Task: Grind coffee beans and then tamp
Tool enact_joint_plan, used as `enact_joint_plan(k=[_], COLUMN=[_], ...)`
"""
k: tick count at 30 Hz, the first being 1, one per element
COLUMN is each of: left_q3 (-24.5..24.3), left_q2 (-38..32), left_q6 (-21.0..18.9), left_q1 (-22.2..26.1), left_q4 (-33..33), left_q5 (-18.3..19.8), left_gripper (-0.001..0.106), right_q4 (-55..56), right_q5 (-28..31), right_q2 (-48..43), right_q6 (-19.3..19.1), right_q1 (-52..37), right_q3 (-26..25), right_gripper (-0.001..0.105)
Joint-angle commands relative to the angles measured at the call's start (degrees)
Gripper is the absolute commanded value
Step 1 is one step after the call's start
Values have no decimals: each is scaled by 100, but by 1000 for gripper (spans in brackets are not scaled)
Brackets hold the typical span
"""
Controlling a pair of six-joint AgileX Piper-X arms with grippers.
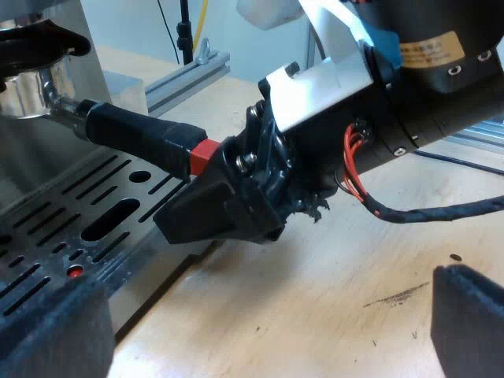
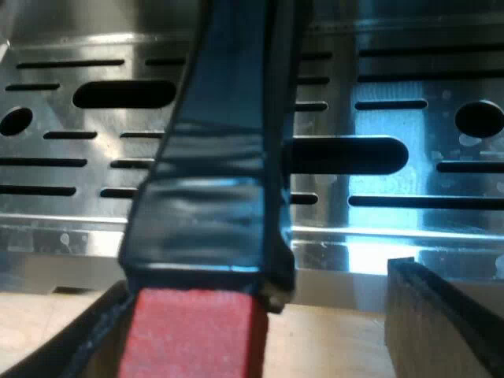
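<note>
1. The left gripper (image 1: 260, 315) hangs over the wooden table (image 1: 331, 260), near the front edge of the espresso machine (image 1: 79, 24). Its two fingers stand wide apart and nothing lies between them.
2. A few dark specks and a smear (image 1: 398, 297) lie on the table near one of those fingers.
3. The holder (image 1: 27, 90) is locked into the machine's front. Its metal basket sits up under the brew head, and its dark handle (image 1: 130, 132) reaches out over the slotted drip tray (image 1: 55, 236) towards the table.
4. The handle's red end (image 1: 203, 157) is the part farthest from the machine, past the tray's edge.
5. The right gripper (image 2: 260, 315) is at that red end, its fingers straddling it.
6. In the right wrist view, one finger (image 2: 87, 339) lies just beside the red end; whether they touch I cannot tell. The other finger (image 2: 441, 315) stands apart with a clear gap to the handle, so the gripper is parted around the handle and has not clamped it.
</note>
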Motion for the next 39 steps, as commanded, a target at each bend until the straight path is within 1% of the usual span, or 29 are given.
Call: enact_joint_plan(k=[1,12,13,14,16,17,18,19,20,21,22,23,24,31,39], left_q3=[-20,-20,-20,-20,-20,-20,-20,-20,-20,-20,-20,-20,-20,-20,-20], left_q2=[-29,-29,-29,-29,-29,-29,-29,-29,-29,-29,-29,-29,-29,-29,-29], left_q6=[-34,-34,-34,-34,-34,-34,-34,-34,-34,-34,-34,-34,-34,-34,-34], left_q1=[-21,-21,-21,-21,-21,-21,-21,-21,-21,-21,-21,-21,-21,-21,-21], left_q4=[-87,-87,-87,-87,-87,-87,-87,-87,-87,-87,-87,-87,-87,-87,-87], left_q5=[68,68,68,68,68,68,68,68,68,68,68,68,68,68,68], left_gripper=[83,83,83,83,83,83,83,83,83,83,83,83,83,83,83], right_q4=[-110,-113,-113,-113,-113,-113,-113,-113,-113,-113,-113,-113,-113,-113,-113], right_q5=[-12,-12,-12,-12,-12,-12,-12,-12,-12,-12,-12,-12,-12,-48,-28], right_q2=[4,4,4,4,4,4,4,4,4,4,4,4,4,4,4], right_q6=[-60,-60,-60,-60,-195,-235,-399,-473,-543,-766,-825,-876,-879,-878,-878], right_q1=[-40,-40,-40,-40,-40,-40,-40,-40,-40,-40,-40,-40,-40,51,438], right_q3=[-51,-51,-51,-51,-51,-51,-51,-51,-51,-51,-51,-51,-51,-51,-51], right_gripper=[63,62,57,54,39,35,27,25,20,10,7,2,0,0,0])
